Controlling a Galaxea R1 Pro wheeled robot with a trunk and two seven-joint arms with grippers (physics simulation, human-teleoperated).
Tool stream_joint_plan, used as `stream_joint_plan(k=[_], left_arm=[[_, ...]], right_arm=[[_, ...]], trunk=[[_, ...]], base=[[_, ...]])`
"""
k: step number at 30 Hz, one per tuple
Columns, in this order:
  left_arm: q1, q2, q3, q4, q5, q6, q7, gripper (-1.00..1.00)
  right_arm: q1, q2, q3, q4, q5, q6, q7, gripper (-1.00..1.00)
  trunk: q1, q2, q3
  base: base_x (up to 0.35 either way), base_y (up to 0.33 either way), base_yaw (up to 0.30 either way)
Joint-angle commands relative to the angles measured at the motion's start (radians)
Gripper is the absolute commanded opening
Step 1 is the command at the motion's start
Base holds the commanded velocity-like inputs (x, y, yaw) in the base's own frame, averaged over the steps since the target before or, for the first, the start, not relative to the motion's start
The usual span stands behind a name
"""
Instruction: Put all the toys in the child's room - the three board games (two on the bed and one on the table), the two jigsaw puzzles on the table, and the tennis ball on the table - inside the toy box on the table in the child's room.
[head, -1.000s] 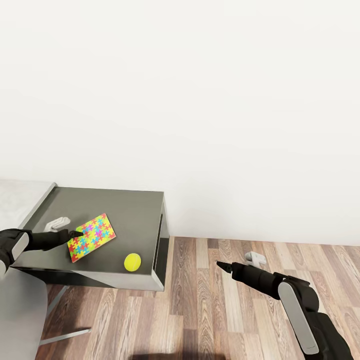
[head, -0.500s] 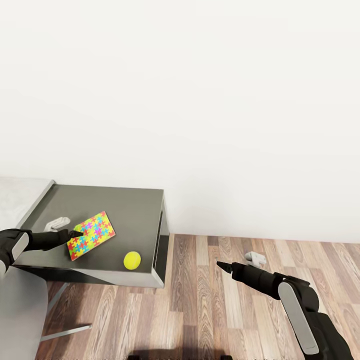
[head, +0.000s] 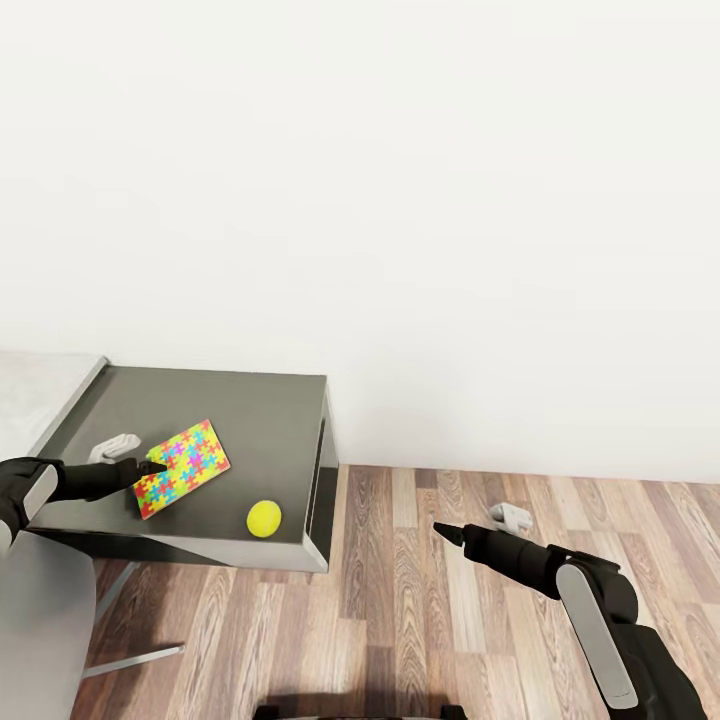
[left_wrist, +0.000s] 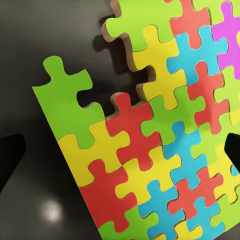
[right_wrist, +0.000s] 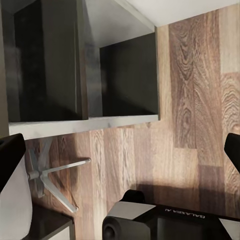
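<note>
Reaching: left pincer (head: 152, 467) wide at jigsaw puzzle (head: 182, 469) | right pincer (head: 440, 529) wide | "GALAXEA AI" legible

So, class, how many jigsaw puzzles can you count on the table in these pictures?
1. The jigsaw puzzle lies flat on the table, at the left gripper, behind and to the left of the tennis ball. Another may lie outside the view.

Table (head: 255, 405): dark grey glossy top in head view, against the white wall, open side panel at its right end. On it: jigsaw puzzle (head: 182, 469) lying flat near the front-left, tennis ball (head: 264, 518) near the front edge, apart from the puzzle. Small pale grey part of the left arm shows left of the puzzle. Wood-plank floor (head: 420, 620) beyond a similar small grey part of the right arm
</note>
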Motion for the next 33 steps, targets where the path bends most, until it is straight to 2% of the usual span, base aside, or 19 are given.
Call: stream_joint_plan(k=[1, 9, 17, 26, 33], left_arm=[[0.000, 0.000, 0.002, 0.000, 0.006, 0.008, 0.002, 1.00], [0.000, 0.000, 0.002, 0.000, 0.006, 0.008, 0.002, 1.00], [0.000, -0.001, 0.002, 0.000, 0.006, 0.008, 0.002, 1.00], [0.000, 0.000, 0.002, 0.000, 0.006, 0.008, 0.002, 1.00], [0.000, -0.001, 0.002, 0.000, 0.006, 0.008, 0.002, 1.00]], right_arm=[[0.000, 0.000, -0.002, -0.001, 0.009, 0.005, 0.010, 1.00], [-0.001, 0.000, -0.002, -0.001, 0.009, 0.005, 0.010, 1.00], [-0.001, 0.000, -0.002, -0.001, 0.008, 0.005, 0.010, 1.00], [0.000, 0.000, -0.002, -0.001, 0.009, 0.005, 0.010, 1.00], [0.000, 0.000, -0.001, -0.001, 0.008, 0.005, 0.010, 1.00]], trunk=[[0.001, -0.001, -0.002], [0.001, -0.001, -0.002], [0.001, -0.001, -0.002], [0.001, -0.001, -0.002], [0.001, -0.001, -0.002]], base=[[0.000, 0.000, 0.000], [0.000, -0.010, 0.000], [0.000, -0.183, 0.000], [0.002, -0.029, 0.000], [0.155, -0.002, 0.000]])
